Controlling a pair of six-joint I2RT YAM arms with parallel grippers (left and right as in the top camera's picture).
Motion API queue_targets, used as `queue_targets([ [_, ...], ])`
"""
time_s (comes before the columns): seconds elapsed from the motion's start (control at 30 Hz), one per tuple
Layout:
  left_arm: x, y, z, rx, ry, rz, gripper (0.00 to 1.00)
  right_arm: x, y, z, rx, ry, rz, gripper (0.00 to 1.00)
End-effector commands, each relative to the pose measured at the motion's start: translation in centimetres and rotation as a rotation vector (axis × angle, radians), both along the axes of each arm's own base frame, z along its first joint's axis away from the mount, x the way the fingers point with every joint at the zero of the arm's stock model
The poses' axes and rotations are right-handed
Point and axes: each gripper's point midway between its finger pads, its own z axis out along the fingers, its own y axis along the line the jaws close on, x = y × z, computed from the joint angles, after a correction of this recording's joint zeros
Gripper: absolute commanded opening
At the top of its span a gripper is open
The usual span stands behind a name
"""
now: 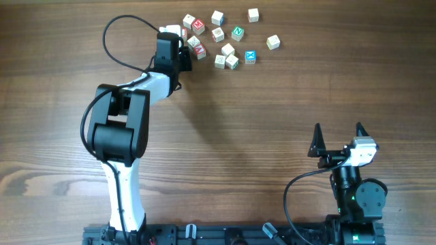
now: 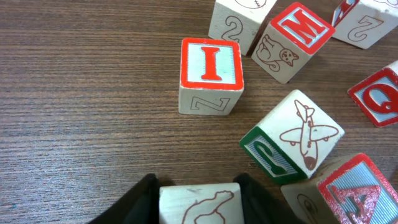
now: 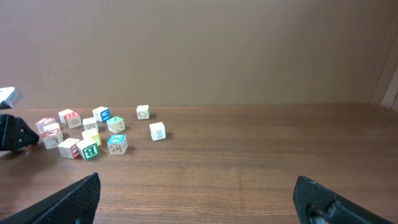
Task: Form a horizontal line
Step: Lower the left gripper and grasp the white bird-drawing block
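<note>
Overhead cam looks straight down on the whole table (image 1: 272,116). Left wrist cam sits super close over the cube cluster (image 1: 218,34), just past my left gripper (image 2: 199,208). Right wrist cam sees that same cluster from well back, low across the wood.

The dark brown wood-grain counter (image 1: 238,129) carries a loose cluster of small pale wooden letter cubes (image 1: 218,34) near its far edge (red, green and cyan faces among them). A cyan-faced wooden cube (image 1: 250,57) sits on the cluster's near side.
</note>
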Motion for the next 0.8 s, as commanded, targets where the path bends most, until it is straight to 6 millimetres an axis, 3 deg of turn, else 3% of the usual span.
queue_targets([
  [0.0, 0.5, -0.3, 2.7, 0.004, -0.049, -0.008, 0.36, -0.1, 0.2, 0.3, -0.014, -0.014, 0.015, 1.00],
  [0.13, 0.5, -0.3, 3.6, 0.003, -0.056, -0.008, 0.27, -0.1, 0.2, 0.3, -0.014, -0.014, 0.015, 1.00],
  [0.4, -0.2, -0.1, 4.7, 0.007, -0.035, -0.007, 0.27, -0.1, 0.2, 0.3, -0.013, -0.014, 0.015, 1.00],
  [0.57, -1.3, -0.2, 8.8, 0.005, -0.046, -0.013, 0.28, -0.1, 0.2, 0.3, -0.014, -0.014, 0.015, 1.00],
  [0.77, -4.1, -2.5, 13.3, 0.003, -0.034, -0.063, 0.31, -0.1, 0.2, 0.3, -0.014, -0.014, 0.015, 1.00],
])
